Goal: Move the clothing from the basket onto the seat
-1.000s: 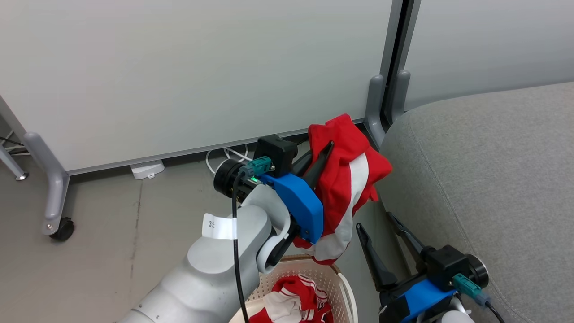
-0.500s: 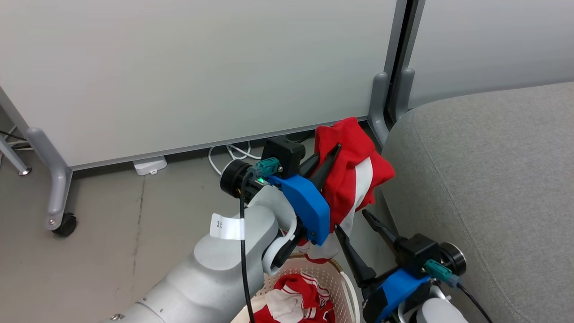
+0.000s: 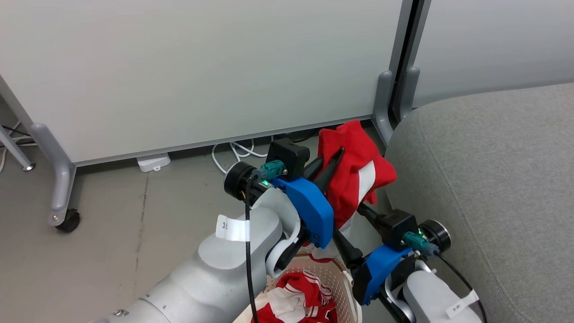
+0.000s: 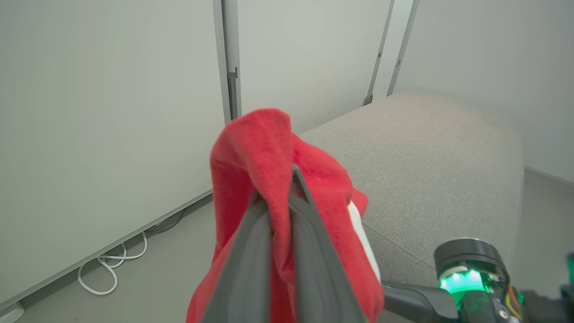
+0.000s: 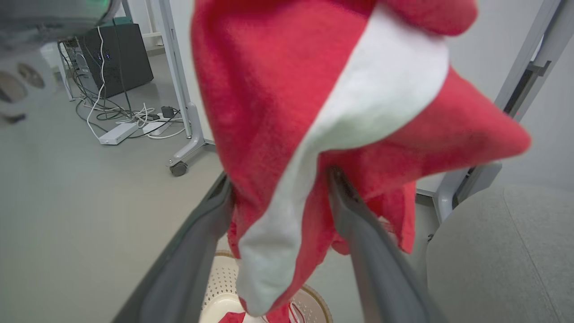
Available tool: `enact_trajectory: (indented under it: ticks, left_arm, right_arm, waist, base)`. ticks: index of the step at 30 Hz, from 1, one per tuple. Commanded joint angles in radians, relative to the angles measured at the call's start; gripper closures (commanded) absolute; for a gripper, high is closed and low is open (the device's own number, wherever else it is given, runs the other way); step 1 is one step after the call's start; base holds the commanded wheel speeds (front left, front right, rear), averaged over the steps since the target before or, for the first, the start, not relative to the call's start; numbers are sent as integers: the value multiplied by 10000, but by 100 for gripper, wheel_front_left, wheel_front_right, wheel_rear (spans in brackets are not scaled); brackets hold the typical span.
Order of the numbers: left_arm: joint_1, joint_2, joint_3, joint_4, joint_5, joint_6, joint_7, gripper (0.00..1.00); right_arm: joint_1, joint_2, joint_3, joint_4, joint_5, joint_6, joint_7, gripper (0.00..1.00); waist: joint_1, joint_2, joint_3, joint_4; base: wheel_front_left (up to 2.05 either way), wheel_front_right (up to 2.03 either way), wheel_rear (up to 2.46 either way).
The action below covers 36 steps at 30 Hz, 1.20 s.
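Big white partition panels (image 3: 202,67) run across the top of the head view, with a grey post (image 3: 406,54) at upper right. Far left, a frame leg ends in a black castor (image 3: 69,220). A white cable loop (image 3: 237,154) and a small white box (image 3: 154,162) sit on the grey floor (image 3: 112,251) mid-frame. Right wrist view, upper left: a black box (image 5: 128,58), tangled wires (image 5: 134,117), a white power strip (image 5: 117,133).

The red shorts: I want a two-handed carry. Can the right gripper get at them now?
Likely yes: the right gripper, open, straddles the red shorts hanging from the left gripper; nothing between.
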Motion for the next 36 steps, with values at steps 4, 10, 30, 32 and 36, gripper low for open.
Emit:
enact_trajectory:
  ticks: [4,10,30,32,36]
  left_arm:
    - [-250,1,-207,50,-177,64,-104,100]
    - [-357,3,-423,73,-401,92,-179,100]
    - [-486,3,-825,305,-952,129,-404,100]
    - [-471,3,-852,325,-994,137,-419,100]
    - [-471,4,-900,337,-1071,137,-408,100]
  right_arm:
    - [-570,-19,84,542,232,1,-36,0]
    - [-1020,-19,313,1061,469,1,-123,0]
    - [-1208,-19,834,1639,1160,1,-357,100]
    - [-1211,-19,860,1642,1134,1,-372,100]
    - [-1197,-19,871,1660,1046,1,-383,100]
  waist:
    - [-1,0,6,8]
    - [-1,0,10,22]
    - [-1,0,-65,-84]
    - [-1,0,-87,-92]
    - [-1,0,-105,-121]
  base:
    - [0,0,0]
    - [0,0,0]
    - [0,0,0]
    - [0,0,0]
    - [0,0,0]
